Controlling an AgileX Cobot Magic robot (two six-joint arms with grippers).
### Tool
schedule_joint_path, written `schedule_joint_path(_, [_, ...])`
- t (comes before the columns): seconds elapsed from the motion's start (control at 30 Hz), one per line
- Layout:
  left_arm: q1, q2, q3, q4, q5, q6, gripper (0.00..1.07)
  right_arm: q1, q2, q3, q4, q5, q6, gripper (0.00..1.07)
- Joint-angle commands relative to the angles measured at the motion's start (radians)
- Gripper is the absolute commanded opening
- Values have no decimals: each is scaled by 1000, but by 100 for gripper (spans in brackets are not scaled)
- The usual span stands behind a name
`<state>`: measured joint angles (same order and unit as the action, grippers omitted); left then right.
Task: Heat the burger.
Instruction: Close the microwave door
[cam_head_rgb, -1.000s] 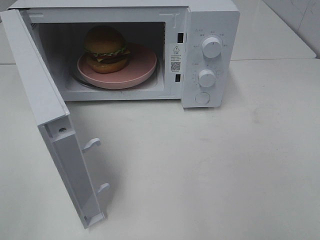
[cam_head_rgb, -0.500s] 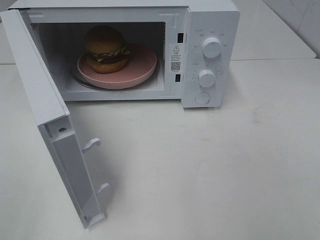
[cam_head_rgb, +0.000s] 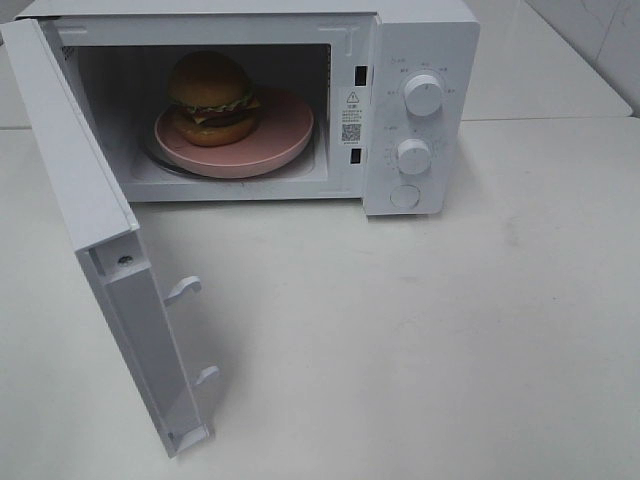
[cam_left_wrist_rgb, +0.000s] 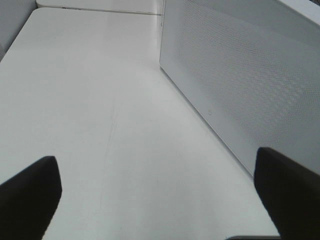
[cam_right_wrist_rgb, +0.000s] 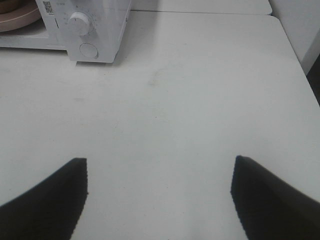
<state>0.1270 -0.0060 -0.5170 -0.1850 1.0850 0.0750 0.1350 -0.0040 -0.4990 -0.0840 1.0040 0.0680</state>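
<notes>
1. Tan-brown domed bun over green lettuce, yellow cheese and a dark patty: in the high view, the small round burger (cam_head_rgb: 210, 98) sits on the round pink plate (cam_head_rgb: 290, 130), toward its left-rear part. Both are inside the boxy white microwave oven (cam_head_rgb: 420, 40). The oven's hinged white door (cam_head_rgb: 90, 200) stands wide open to the left. The upper round white knob (cam_head_rgb: 424, 95) sits on the control panel at the right. Neither arm shows in this view. The burger looks light and loosely stacked, so I judge that a squeeze on the bun would dent it or slide the layers. If it must be shifted, the plate's rim seems the safer place to take hold, though that smooth rim may be slippery.

2. Left wrist view: the left gripper (cam_left_wrist_rgb: 157, 200) has its dark fingertips (cam_left_wrist_rgb: 30, 195) spread far apart, with only the smooth white table (cam_left_wrist_rgb: 100, 100) between them. A perforated white panel (cam_left_wrist_rgb: 250, 85), probably the door's outer face, rises just beside it. The burger is out of sight here.

3. Right wrist view: the right gripper (cam_right_wrist_rgb: 160, 200) is likewise spread and empty, with tabletop between its dark fingers. It is well apart from the oven's control corner. A sliver of the pink plate shows at the oven mouth. I cannot tell whether the brown edge above it is the burger.
</notes>
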Motion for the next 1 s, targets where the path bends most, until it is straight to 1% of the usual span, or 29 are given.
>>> schedule_joint_path(0.03, [-2,-17,2,-3,-16,-1,102,-6,-27,2,-1,-6,-9,76])
schedule_joint_path(0.73, [-2,-17,2,-3,-16,-1,102,-6,-27,2,-1,-6,-9,76])
schedule_joint_path(0.8, [-2,-17,2,-1,-16,-4,102,-6,-27,2,-1,-6,-9,76])
schedule_joint_path(0.83, [-2,-17,2,4,-19,-25,102,-6,-27,2,-1,-6,-9,76])
schedule_joint_path(0.87, [-2,-17,2,2,-20,-34,102,-6,-27,2,-1,-6,-9,76])
schedule_joint_path(1.0, [-2,-17,2,-1,-21,-37,102,-6,-27,2,-1,-6,-9,76])
